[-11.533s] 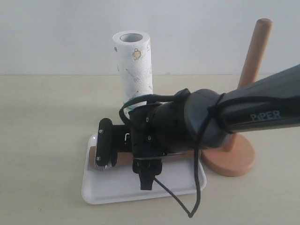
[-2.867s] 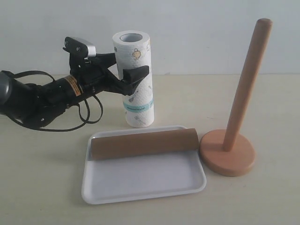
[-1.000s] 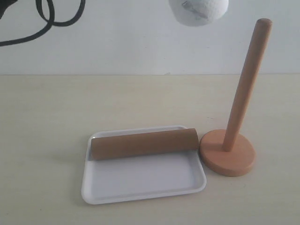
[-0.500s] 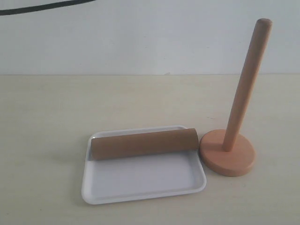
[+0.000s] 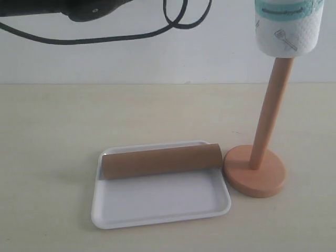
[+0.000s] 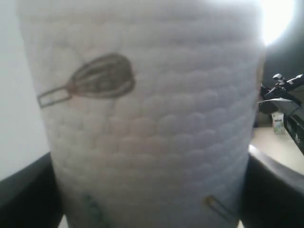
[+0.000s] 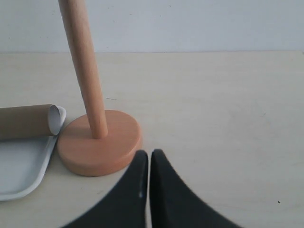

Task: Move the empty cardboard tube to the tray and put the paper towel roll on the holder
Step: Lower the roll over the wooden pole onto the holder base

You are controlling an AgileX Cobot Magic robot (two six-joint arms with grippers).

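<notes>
- High at 1 o'clock in the exterior view hangs the paper towel roll [image 5: 286,26], upright, its teal band near the lower end and a small utensil drawing beneath it; its upper part is cut off by the picture's edge
- Directly under it stands the holder [image 5: 255,171]; the slim dowel rises from the round base and meets the roll's underside; the dowel's top is hidden there, so whether it sits inside the core cannot be told; the roll is far above the base
- The left fingers [image 6: 26,192] are clamped on the roll, one dark finger on either side of the white paper; the roll fills the left wrist view, showing a whisk drawing
- The left arm [image 5: 89,8] crosses the exterior view at 11 o'clock, with a black cable [image 5: 131,35] looping below it
- The empty cardboard tube [image 5: 160,161] lies on its side in the tray [image 5: 157,202], along the rim at the tray's 12 o'clock; its open end toward 3 o'clock is just beside the holder's base
- The tray rests flat on the pale worktop [image 5: 52,131], with the holder at its 3 o'clock
- The right fingers [image 7: 166,190] are closed tip to tip, holding nothing; they hang low over the worktop, near the holder's base, with the tube's end and a tray corner also in the right wrist view
</notes>
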